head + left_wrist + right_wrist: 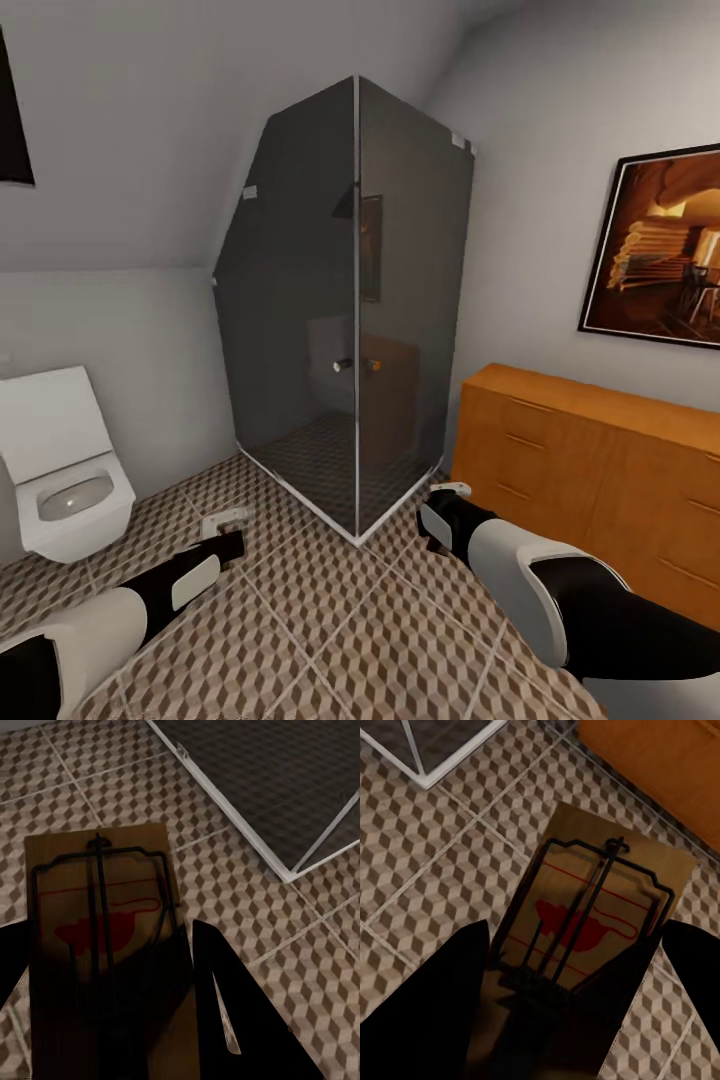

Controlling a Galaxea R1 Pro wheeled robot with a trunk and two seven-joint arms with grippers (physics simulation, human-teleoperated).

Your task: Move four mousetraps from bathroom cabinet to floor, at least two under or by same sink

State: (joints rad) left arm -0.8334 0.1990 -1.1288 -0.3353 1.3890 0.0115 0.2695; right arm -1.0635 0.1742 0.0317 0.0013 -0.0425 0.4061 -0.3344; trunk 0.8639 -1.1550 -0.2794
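While the robot stands on the bathroom floor [330,640], each arm carries one mousetrap. The left gripper [112,1020] is clamped on a mousetrap [101,937], with dark fingers [232,1020] pressing the sides of the little board. The right gripper [577,1020] is clamped on the other mousetrap [592,922] the same way. Both traps hang well above the tiles. The cabinet [600,470] is close on the right, the shower [350,320] is ahead, and the toilet [65,480] is on the left.

I think each trap is light, flat and stiff. The wood looks smooth, so it may slip. The best hold is on the board's edges, away from the snappy wire.
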